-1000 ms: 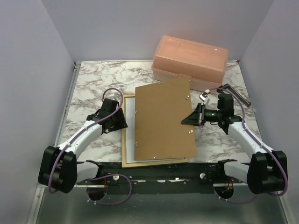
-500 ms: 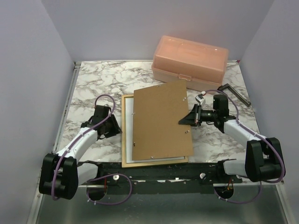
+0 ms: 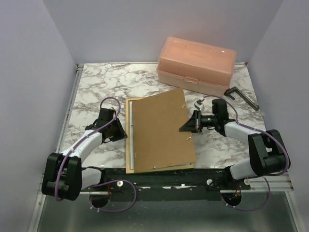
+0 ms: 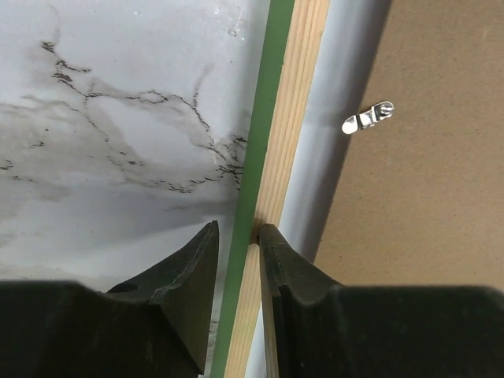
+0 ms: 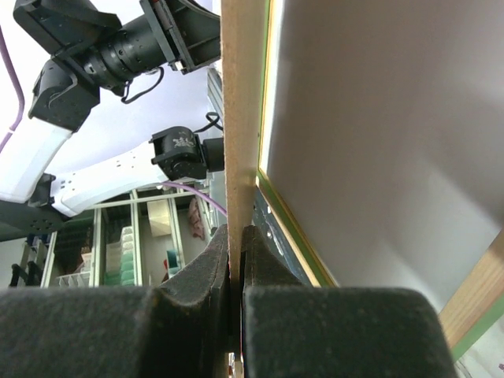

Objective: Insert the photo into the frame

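the frame (image 3: 128,145) is laid face down on the marble table (image 3: 96,82), pale wood back upward, with its green front edge seen along the outer side in the left wrist view. the left claw (image 4: 236,236) is set over the frame's left rail, one finger on each side of it; the fingers (image 4: 193,264) are only narrowly apart, and it cannot be told whether the rail is already pinched or merely straddled. just inboard of this claw, past the wooden rail, the photo (image 4: 323,142) is seen inside the frame as a narrow white strip, reverse side up. beyond that strip, the brown backing panel (image 3: 161,130) is laid askew over the photo and frame, with a small metal clip (image 4: 368,118) on its surface. the right claw (image 5: 235,232) is closed together on the panel's right edge, the board being clamped between its pads. beyond the right claw, a peach plastic box (image 3: 195,65) is placed at the far side of the table.
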Robot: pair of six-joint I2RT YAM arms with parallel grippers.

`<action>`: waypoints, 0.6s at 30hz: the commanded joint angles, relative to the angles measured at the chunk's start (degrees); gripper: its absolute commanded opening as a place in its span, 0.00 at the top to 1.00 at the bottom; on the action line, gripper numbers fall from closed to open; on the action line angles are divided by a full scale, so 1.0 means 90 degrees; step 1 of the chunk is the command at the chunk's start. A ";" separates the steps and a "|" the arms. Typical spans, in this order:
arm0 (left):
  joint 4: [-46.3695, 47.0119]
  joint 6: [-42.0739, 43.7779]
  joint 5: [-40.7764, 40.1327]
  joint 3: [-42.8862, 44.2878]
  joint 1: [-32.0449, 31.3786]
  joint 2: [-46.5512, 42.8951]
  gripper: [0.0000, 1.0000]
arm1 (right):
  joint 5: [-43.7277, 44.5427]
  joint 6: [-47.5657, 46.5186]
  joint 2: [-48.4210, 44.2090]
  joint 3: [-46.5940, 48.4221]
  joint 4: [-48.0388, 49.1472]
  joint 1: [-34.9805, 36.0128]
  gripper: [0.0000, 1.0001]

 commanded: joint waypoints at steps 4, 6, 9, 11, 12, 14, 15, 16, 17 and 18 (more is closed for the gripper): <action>0.0006 0.0121 -0.0043 0.0100 0.0020 0.0187 0.74 | -0.0237 0.0132 0.0309 0.0050 0.0642 0.0081 0.99; -0.0002 0.0126 -0.0059 0.0116 0.0021 0.0207 0.74 | -0.0227 0.0127 0.0416 0.0053 0.0622 0.0077 0.99; -0.0016 0.0150 -0.0103 0.0143 0.0019 0.0237 0.75 | -0.0200 0.0108 0.0560 0.0064 0.0625 0.0076 0.99; -0.0020 0.0170 -0.0101 0.0151 0.0017 0.0247 0.75 | -0.0142 0.0091 0.0627 0.0054 0.0642 0.0088 0.99; -0.0014 0.0170 -0.0103 0.0150 0.0020 0.0243 0.75 | -0.0121 0.0075 0.0655 0.0067 0.0642 0.0091 0.99; -0.0013 0.0180 -0.0102 0.0156 0.0021 0.0247 0.75 | -0.0110 0.0061 0.0706 0.0092 0.0668 0.0091 0.99; -0.0014 0.0180 -0.0107 0.0162 0.0020 0.0254 0.75 | -0.0128 0.0061 0.0700 0.0107 0.0720 0.0097 0.99; -0.0021 0.0185 -0.0093 0.0163 0.0021 0.0260 0.75 | -0.0148 0.0078 0.0681 0.0117 0.0781 0.0100 0.99; -0.0024 0.0190 -0.0088 0.0176 0.0021 0.0275 0.76 | -0.0149 0.0074 0.0662 0.0133 0.0825 0.0111 0.99; -0.0023 0.0199 -0.0090 0.0187 0.0019 0.0284 0.76 | -0.0158 0.0044 0.0638 0.0163 0.0837 0.0113 0.99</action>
